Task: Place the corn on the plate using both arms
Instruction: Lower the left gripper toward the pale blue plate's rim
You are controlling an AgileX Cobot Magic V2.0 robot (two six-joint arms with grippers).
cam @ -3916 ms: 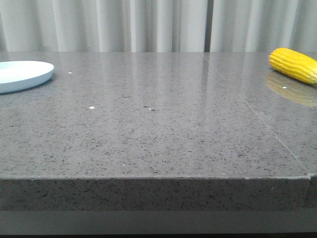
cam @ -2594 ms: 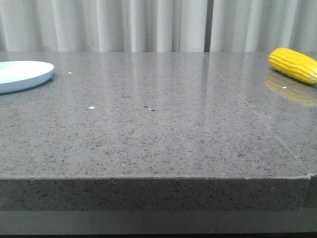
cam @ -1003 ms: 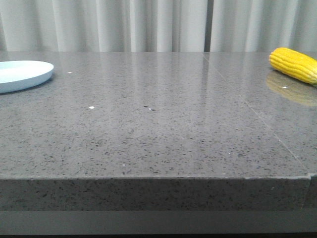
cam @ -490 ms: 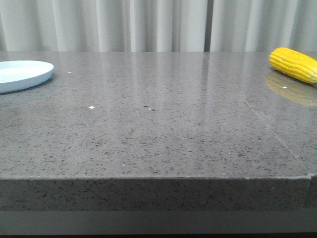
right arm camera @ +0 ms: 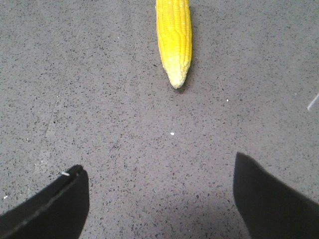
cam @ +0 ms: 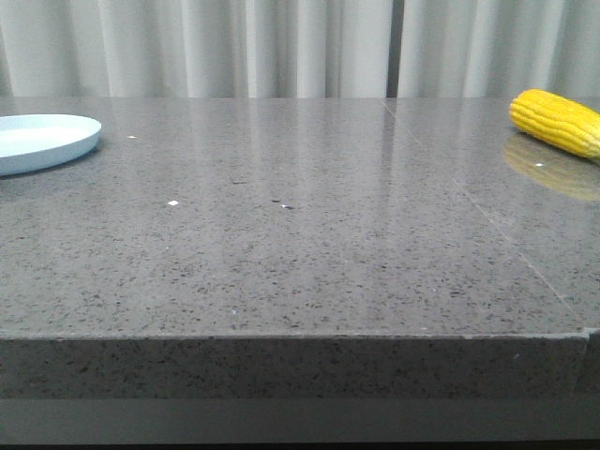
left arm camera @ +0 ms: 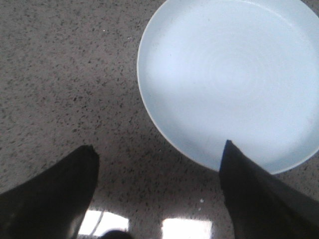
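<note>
The yellow corn (cam: 557,122) lies on the grey table at the far right, cut by the front view's edge. In the right wrist view the corn (right arm camera: 174,40) points its pale tip toward my right gripper (right arm camera: 158,164), which is open and empty, well short of the cob. The pale blue plate (cam: 42,141) sits at the far left. In the left wrist view the plate (left arm camera: 234,74) lies just beyond my open, empty left gripper (left arm camera: 158,148); one fingertip (left arm camera: 234,159) overlaps its rim. Neither gripper shows in the front view.
The speckled grey stone table (cam: 300,244) has a seam (cam: 487,220) running toward the right front. White curtains (cam: 281,47) hang behind. The table's front edge (cam: 300,337) is near the camera.
</note>
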